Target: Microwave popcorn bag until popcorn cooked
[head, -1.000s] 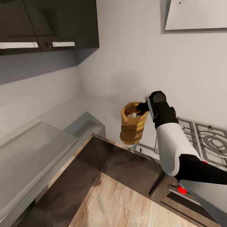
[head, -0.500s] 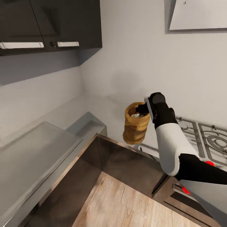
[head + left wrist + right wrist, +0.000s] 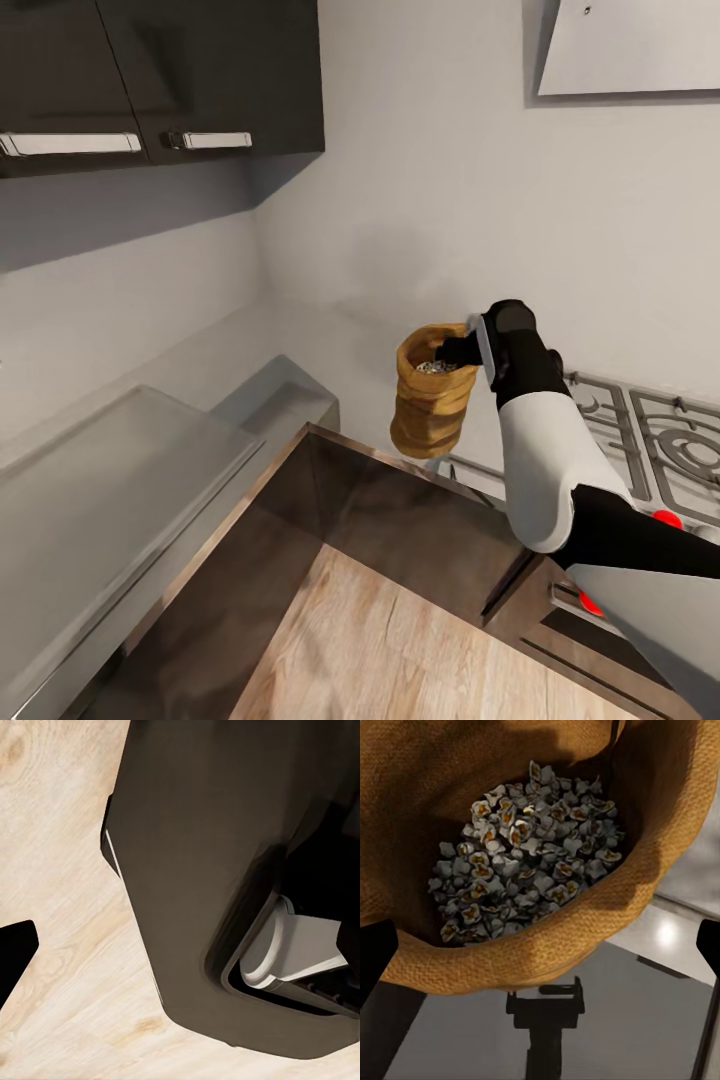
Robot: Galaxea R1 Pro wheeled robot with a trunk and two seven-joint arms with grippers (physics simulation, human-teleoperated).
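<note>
Popcorn bag (image 3: 431,389): standing on the corner of the grey surface (image 3: 300,350), next to the gas hob (image 3: 650,440).
Hold: right pincer (image 3: 462,348) open, letting go of the rolled rim at the top, on the side facing the arm.
Bag body: soft, wrinkled brown cloth, looks floppy, likely to bend and sag if squeezed hard.
Weight: looks light, a guess from the small size.
Tilt: close to straight up, mouth open at the top.
Popcorn (image 3: 525,862): small grey grains with yellow middles, lying loose at the bottom of the bag.
Spill risk: likely to pour out if tipped too far, so best kept upright.
Best spot to grab: the thick rolled rim, the firmest part; the thin side wall would likely just crumple.
Slippery or not: rough cloth, likely not slippery.
Breakable or not: no, likely fine if bumped, but easy to squash.
Left pincer: hanging low over the wood floor (image 3: 52,945), open or closed cannot be told.
</note>
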